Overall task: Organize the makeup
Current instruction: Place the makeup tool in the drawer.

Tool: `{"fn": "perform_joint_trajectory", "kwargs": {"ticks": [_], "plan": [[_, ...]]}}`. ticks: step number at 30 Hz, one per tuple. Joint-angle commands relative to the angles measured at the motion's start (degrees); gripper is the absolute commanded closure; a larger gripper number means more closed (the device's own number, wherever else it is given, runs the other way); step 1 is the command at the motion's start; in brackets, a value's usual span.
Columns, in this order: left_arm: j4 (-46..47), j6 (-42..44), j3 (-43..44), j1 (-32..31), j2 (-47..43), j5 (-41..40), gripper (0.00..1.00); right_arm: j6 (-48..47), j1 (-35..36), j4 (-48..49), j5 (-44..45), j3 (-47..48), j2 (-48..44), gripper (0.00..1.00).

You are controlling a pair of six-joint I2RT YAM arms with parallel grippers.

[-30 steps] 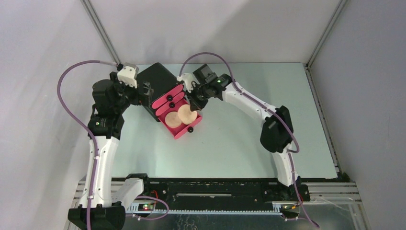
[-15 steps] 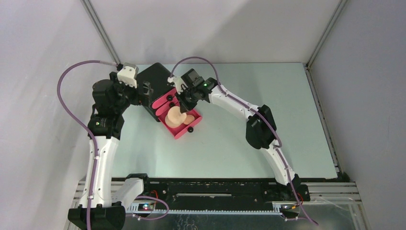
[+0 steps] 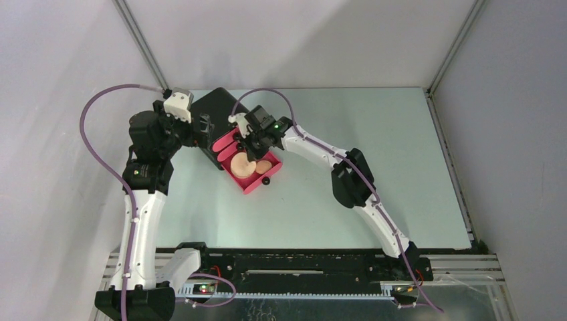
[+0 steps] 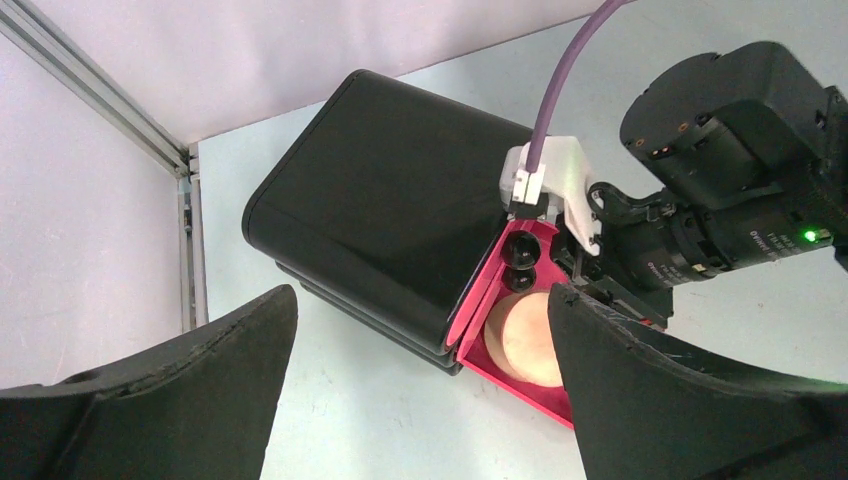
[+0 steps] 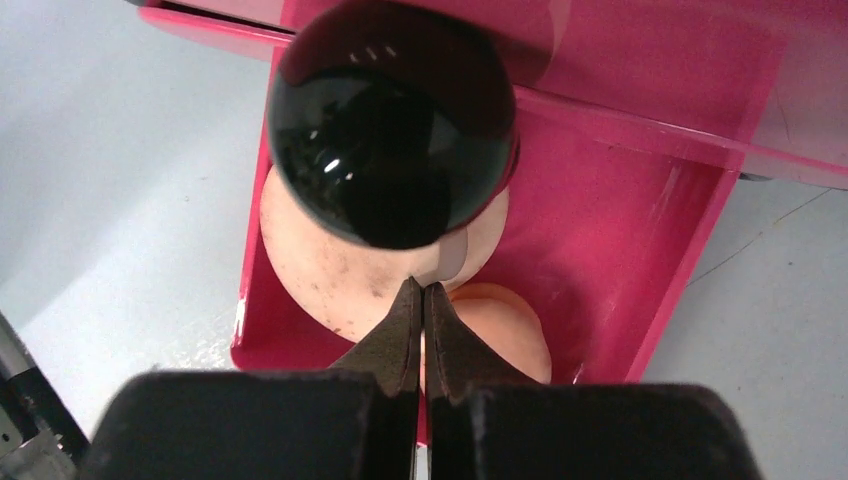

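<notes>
The left arm and right arm have white shell links and black joint housings. A purple cable loops along each. A green light glows upper centre. The right gripper's fingers are matte black wedges.

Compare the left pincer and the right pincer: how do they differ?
The left pincer stands wide open; the right pincer is shut. The left pincer faces the glossy black box; the right pincer points into the open pink drawer, tips over the tan round discs. The left holds nothing; the right holds one of the discs by its edge.
</notes>
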Motion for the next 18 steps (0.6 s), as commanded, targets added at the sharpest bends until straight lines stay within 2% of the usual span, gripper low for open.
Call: {"fn": "perform_joint_trajectory", "kwargs": {"ticks": [1, 18], "plan": [[0.64, 0.06, -1.11, 0.34, -1.35, 0.37, 0.00, 0.14, 0.70, 3.34, 2.33, 2.60, 0.64, 1.00], [0.48, 0.25, -1.19, 0.35, -1.59, 0.22, 0.00, -0.15, 1.06, 4.86, 2.30, 3.41, 3.22, 0.98]]}}
